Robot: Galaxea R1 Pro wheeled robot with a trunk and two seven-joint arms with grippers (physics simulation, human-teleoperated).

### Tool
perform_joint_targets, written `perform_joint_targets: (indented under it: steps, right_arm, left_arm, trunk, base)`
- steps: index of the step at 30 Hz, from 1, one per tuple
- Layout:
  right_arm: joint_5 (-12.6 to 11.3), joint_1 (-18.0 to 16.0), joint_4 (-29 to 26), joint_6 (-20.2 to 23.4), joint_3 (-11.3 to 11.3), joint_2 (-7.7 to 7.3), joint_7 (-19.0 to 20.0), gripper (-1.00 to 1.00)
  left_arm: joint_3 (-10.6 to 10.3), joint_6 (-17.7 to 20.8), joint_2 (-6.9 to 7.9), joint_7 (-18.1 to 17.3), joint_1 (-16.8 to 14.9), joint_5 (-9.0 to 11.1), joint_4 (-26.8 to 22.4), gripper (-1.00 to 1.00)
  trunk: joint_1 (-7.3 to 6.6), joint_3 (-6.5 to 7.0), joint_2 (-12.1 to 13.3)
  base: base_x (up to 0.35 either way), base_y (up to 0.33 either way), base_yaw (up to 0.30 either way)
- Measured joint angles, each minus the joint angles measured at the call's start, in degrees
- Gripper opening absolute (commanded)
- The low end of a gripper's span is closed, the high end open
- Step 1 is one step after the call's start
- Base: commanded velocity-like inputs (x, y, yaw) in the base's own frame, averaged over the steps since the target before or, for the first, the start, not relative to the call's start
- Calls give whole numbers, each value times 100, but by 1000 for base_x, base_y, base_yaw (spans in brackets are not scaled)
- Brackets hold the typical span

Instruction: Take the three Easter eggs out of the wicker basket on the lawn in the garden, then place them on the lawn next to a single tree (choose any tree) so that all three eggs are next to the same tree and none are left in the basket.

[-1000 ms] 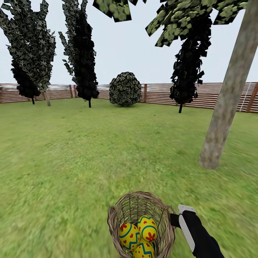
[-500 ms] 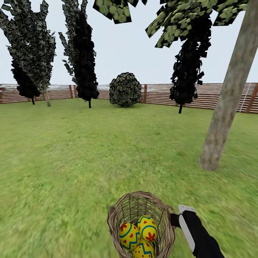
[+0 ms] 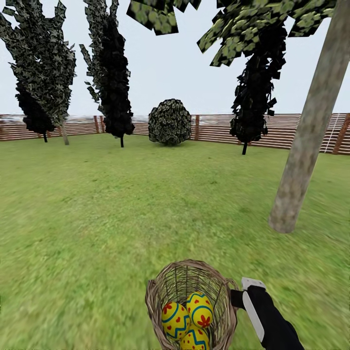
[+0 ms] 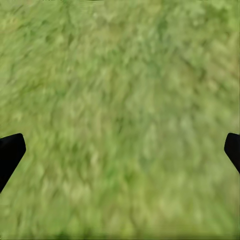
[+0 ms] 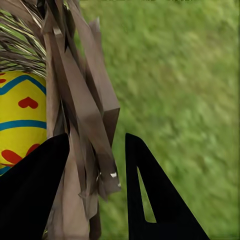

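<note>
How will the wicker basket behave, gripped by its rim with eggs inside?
Open-weave wicker basket probably flexes where the right gripper pinches its rim. Held from one side, it likely tilts. The three Easter eggs, round and loose, may roll.

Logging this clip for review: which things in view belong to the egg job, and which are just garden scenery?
Job: three Easter eggs inside the wicker basket; right pincer gripping its rim; lawn; pale-trunked tree.

Scenery: dark narrow trees, round shrub, slat fence.
</note>
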Motion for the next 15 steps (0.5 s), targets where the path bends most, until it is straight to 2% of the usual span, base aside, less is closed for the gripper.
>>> perform_joint_targets:
  steps: [15]
  right_arm:
    - [15,1,2,3,11,8,0,-100]
  left_arm:
    - [-10,-9,0,0,0,-22,0,100]
  trunk:
    - [-330,269,602]
  base:
    - [-2,0,0]
